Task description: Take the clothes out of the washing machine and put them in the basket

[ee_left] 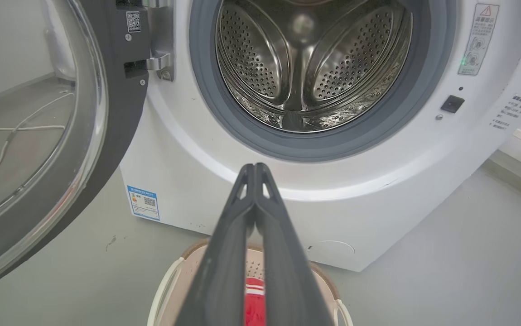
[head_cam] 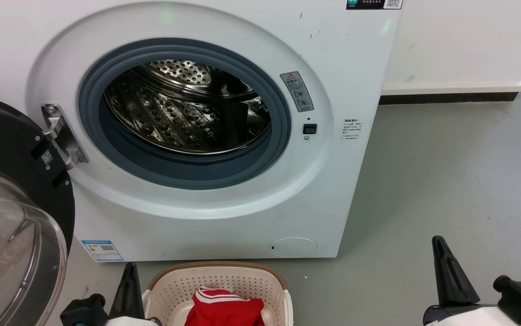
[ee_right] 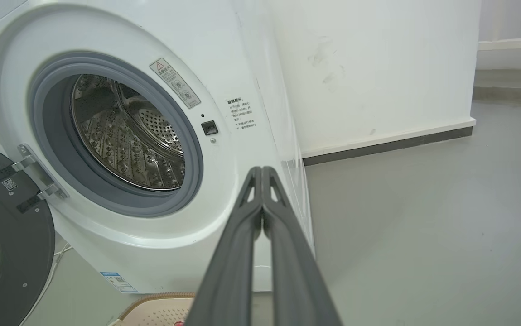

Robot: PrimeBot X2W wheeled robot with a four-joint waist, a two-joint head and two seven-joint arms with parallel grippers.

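The white washing machine stands with its black-rimmed door swung open to the left, and its steel drum holds nothing. On the floor in front sits the cream basket with the red clothes lying in it, white stripes showing on one. My left gripper is shut and empty, just left of the basket. In the left wrist view that left gripper points at the washing machine above the basket. My right gripper is shut and empty over bare floor at the right; the right wrist view shows its joined fingertips.
The open door juts out at the left, with a thin white cable on the floor behind it. A white wall with a dark skirting runs to the right of the machine. Grey floor stretches to the right.
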